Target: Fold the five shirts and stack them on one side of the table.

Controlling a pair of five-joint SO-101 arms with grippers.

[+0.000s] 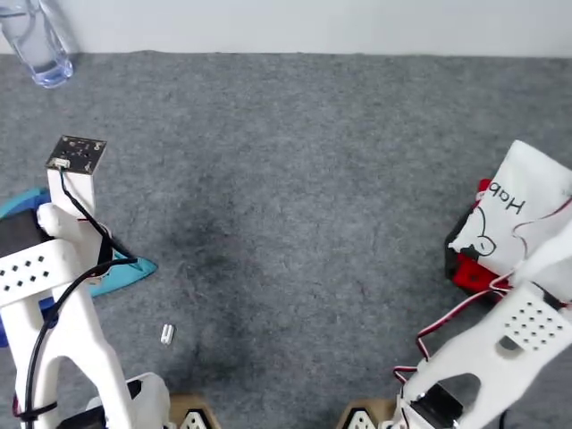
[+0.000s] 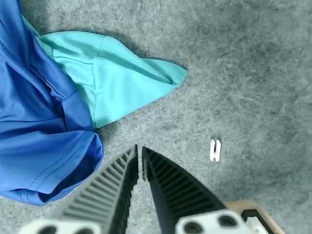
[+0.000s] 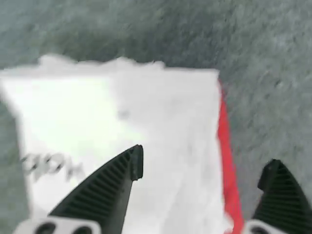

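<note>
On the table (image 2: pixel 253 73), four shirts: teal (image 2: pixel 122 78), blue (image 2: pixel 39 131), white, red.

Clear bottle (image 1: pixel 36 45); white clip (image 1: pixel 166 334) on grey felt (image 1: pixel 304 179).

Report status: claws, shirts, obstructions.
Left claw shut, empty, beside turquoise shirt and blue shirt. Right claw open over white shirt, stacked on red shirt. Small white plastic piece loose near left claw.
</note>
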